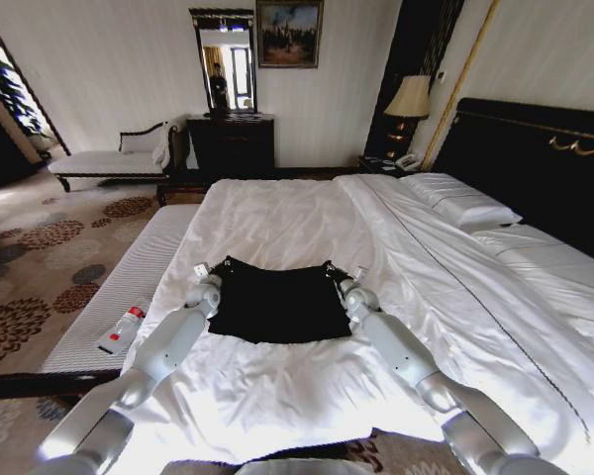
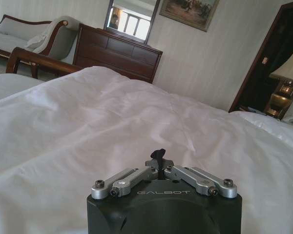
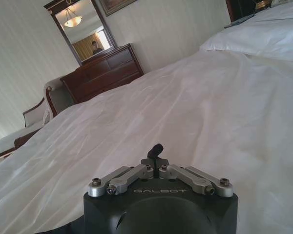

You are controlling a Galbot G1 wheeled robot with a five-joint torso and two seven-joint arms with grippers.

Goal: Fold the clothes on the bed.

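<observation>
Large bed with white sheets and dark headboard [image 1: 307,213]: wide bare sheet runs from the garment toward the far edge and toward the pillows on the headboard side, with more open sheet between the garment and the near edge. Long striped-cushion bench [image 1: 129,282] lies alongside the bed's left edge, a small red-capped bottle [image 1: 122,330] on it. Black soft-fabric T-shirt [image 1: 277,300] lies in a squarish folded shape near the near edge, closer to the left edge than to the headboard. Left gripper [image 1: 210,272] sits at the shirt's far left corner, right gripper [image 1: 343,273] at its far right corner; in each wrist view the fingers are pressed together with a small black tuft between the tips.
</observation>
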